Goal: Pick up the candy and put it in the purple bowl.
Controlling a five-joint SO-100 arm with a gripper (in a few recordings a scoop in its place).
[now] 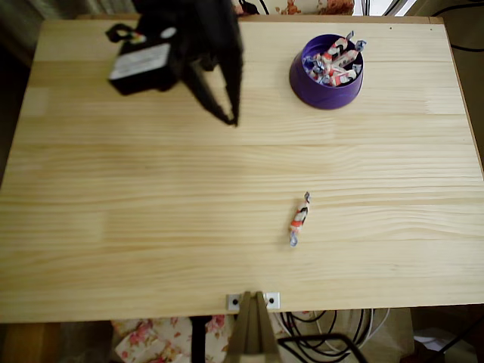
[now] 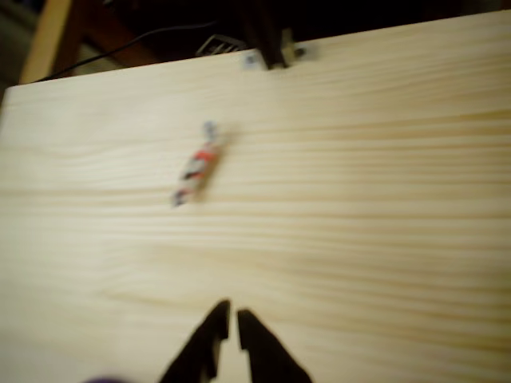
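A pale wooden table (image 1: pixel 151 227) took up most of the overhead view, its boards running left to right. At its near edge sat a small metal bracket (image 1: pixel 253 301) with a dark post below it; the same bracket (image 2: pixel 274 54) appeared at the far edge of the table in the wrist view, blurred. Below the table edge in the overhead view lay some floral cloth (image 1: pixel 151 336) and a tangle of dark cables (image 1: pixel 325 340).

One candy (image 1: pixel 299 218) lay alone on the bare wood, right of centre and toward the near edge in the overhead view, its length running slightly tilted from the boards' cross direction. Nothing stood around it or between it and the arm. In the wrist view the candy (image 2: pixel 196 165) lay well ahead of the fingertips and to their left, smeared by motion.

The purple bowl (image 1: pixel 326 85) stood near the far right corner, well apart from the loose candy. Several wrapped candies of the same kind were heaped inside it, some twisted ends reaching up to the rim.

The gripper (image 1: pixel 229 113) hung over the far left part of the table, dark and pointing down. In the wrist view the gripper (image 2: pixel 232 315) had its two black fingers nearly together, a thin gap between the tips, holding nothing.
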